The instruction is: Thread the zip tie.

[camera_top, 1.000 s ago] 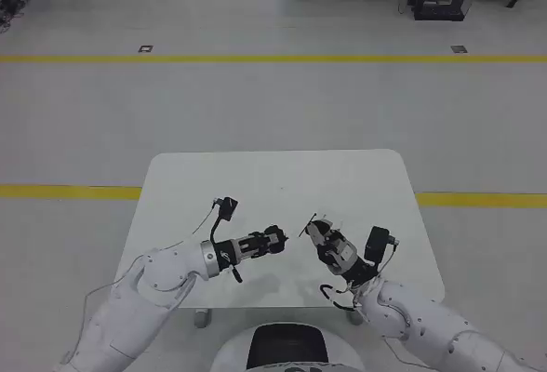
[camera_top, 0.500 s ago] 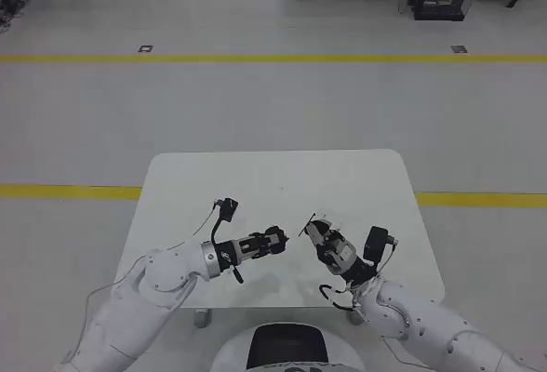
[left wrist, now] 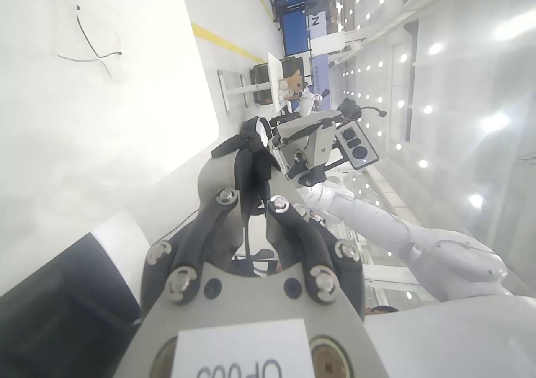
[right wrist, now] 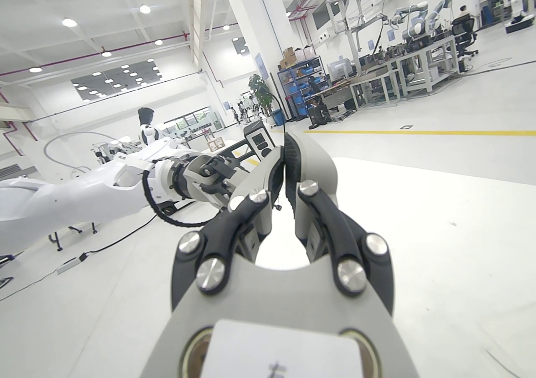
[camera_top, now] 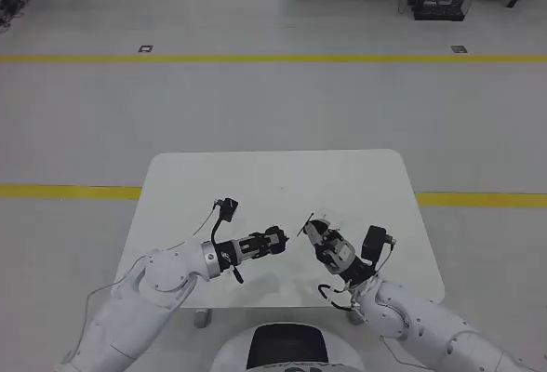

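My right gripper hangs over the near middle of the white table, shut on a thin black zip tie. In the right wrist view the zip tie stands up out of the pinched fingertips of the right gripper. A short gap away on the left, my left gripper points at the right one. In the left wrist view the left gripper has its pads pressed together. A dark bit sits at its tips, and I cannot tell what it is.
Several loose black zip ties lie on a clear sheet on the table. The table's rounded corner and edge run close by. The left arm stretches in beside the right gripper.
The right gripper has barely moved with the zip tie. The left arm has barely moved.
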Robot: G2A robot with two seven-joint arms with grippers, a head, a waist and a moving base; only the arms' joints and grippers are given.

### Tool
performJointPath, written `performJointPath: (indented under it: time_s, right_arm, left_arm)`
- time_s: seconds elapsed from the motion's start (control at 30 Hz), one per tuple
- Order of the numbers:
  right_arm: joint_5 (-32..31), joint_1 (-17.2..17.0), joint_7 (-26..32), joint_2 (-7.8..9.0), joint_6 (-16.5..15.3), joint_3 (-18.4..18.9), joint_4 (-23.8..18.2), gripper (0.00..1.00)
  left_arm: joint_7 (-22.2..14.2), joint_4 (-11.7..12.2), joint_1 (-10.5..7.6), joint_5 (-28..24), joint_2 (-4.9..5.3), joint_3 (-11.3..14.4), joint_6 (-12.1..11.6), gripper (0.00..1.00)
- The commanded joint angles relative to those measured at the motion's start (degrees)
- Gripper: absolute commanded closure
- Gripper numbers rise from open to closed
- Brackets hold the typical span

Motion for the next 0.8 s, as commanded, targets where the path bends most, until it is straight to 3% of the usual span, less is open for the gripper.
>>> performJointPath:
  time_s: [0.0,0.77]
  right_arm:
    - [-0.52,-0.27,0.55,-0.37,0.12,0.29,-0.04,1.00]
    - [-2.76,-2.39,3.21,-3.84,-0.93,3.73,1.78,1.00]
  left_arm:
    - [0.00,0.00,0.00,0.00,0.00,0.00,0.00,1.00]
    - [0.00,0.00,0.00,0.00,0.00,0.00,0.00,1.00]
